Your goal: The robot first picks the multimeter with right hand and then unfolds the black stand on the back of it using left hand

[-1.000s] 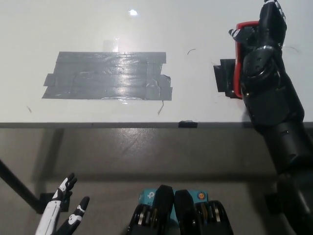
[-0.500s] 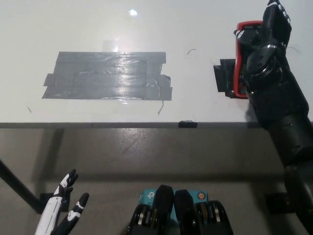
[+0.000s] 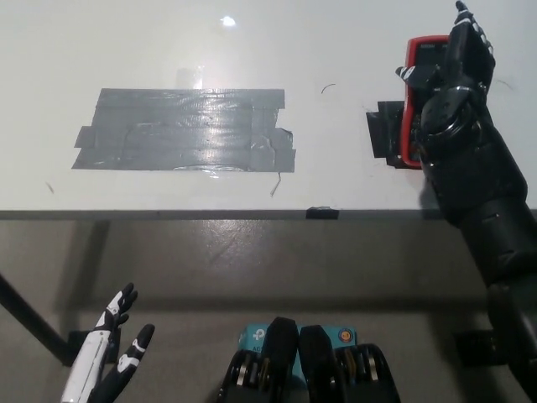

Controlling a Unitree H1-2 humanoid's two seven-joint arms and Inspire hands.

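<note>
Plainly the black right hand [image 3: 453, 71] drapes over the red multimeter [image 3: 413, 101] on the table [image 3: 168, 42], grip unclear, so lifting could let it slip; white left hand [image 3: 105, 361] waits open below.

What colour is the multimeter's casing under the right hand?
Red, seen along the multimeter edge beside the black right hand, in the head view.

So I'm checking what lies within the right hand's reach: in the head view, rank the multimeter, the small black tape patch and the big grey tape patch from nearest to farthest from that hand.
1. Multimeter: directly under the right hand, at the table's right.
2. Small black tape patch: just left of the multimeter, partly beneath it.
3. Big grey tape patch: farthest, left of the table's centre.
</note>
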